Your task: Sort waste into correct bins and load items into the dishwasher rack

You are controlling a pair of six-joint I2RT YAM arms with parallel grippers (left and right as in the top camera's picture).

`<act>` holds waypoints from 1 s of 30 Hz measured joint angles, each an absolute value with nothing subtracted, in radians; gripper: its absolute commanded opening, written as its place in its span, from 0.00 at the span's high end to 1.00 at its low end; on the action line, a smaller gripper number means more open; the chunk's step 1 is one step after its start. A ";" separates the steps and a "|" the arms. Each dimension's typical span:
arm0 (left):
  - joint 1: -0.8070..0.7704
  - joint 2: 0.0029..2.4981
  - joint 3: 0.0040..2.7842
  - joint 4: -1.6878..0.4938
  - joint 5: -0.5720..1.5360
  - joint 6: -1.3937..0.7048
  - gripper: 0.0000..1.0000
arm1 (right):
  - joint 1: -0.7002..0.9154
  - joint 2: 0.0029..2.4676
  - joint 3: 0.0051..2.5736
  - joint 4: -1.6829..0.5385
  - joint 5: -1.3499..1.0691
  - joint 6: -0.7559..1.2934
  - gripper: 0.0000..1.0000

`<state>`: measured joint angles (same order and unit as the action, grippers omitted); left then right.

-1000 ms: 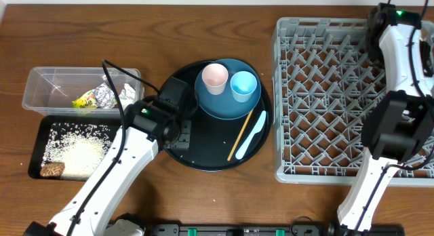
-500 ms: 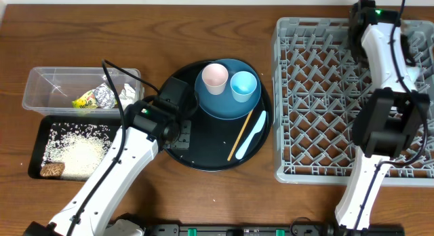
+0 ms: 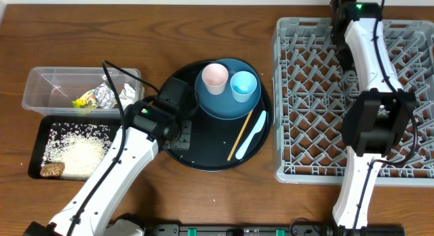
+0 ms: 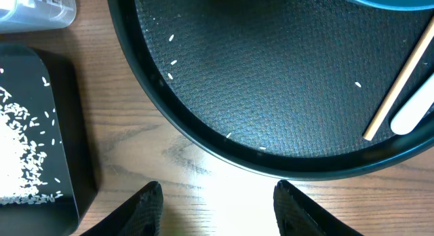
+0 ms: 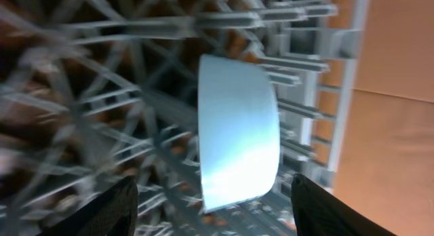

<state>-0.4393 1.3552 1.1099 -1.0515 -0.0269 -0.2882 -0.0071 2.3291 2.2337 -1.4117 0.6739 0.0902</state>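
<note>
Where the right gripper [image 5: 215, 195] hangs over the dishwasher rack [image 5: 81, 93], its fingers stand wide apart. They are clear of the white bowl [image 5: 237, 127], which stands on edge among the grey pegs near the rack's wall. Beyond that wall the wooden table [image 5: 393, 161] shows warm brown.

The left gripper [image 4: 218, 205] is spread too and holds nothing. It hovers over the wood grain just beside the rim of the round black tray [image 4: 271, 93], whose textured floor carries a few stray rice grains [image 4: 171, 38].

On that tray sits the dark blue plate [image 3: 217, 104] bearing the pink cup [image 3: 215, 76] and the light blue cup [image 3: 243, 85]. The chopstick [image 3: 241, 134] and the white spoon [image 3: 252, 135] lie side by side next to the plate.

To the left, the clear tub [image 3: 41, 93] holds the foil ball [image 3: 104, 95], the yellow-green wrapper [image 3: 86, 100] and the white paper [image 3: 127, 93]. In front of it, the shallow black tray [image 3: 41, 131] holds spread rice and the brown lump [image 3: 52, 169]. A pale strip borders the table's far edge.
</note>
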 measured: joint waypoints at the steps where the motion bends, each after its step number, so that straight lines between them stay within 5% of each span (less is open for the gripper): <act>1: -0.439 1.355 1.110 -1.052 -0.027 -0.289 0.46 | -0.007 2.319 2.249 -1.423 0.630 0.090 0.33; 16: -0.439 1.355 1.108 -0.977 0.019 -0.289 0.46 | -0.008 1.856 2.360 -1.633 -0.016 0.091 0.28; 18: -0.439 1.355 1.107 -0.921 0.060 -0.289 0.45 | -0.008 1.832 2.361 -1.677 -0.056 0.090 0.37; 21: -0.439 1.355 1.106 -0.804 0.105 -0.288 0.35 | -0.008 1.824 2.352 -1.695 -0.113 0.093 0.37; 30: -0.438 1.388 1.105 -0.474 0.125 -0.305 0.34 | 0.005 1.824 2.221 -1.695 -0.211 0.093 0.39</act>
<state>-0.4381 1.3876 1.1053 -0.4736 0.1246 -0.3054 0.0051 1.8240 2.2208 -1.6955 -0.2111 0.0933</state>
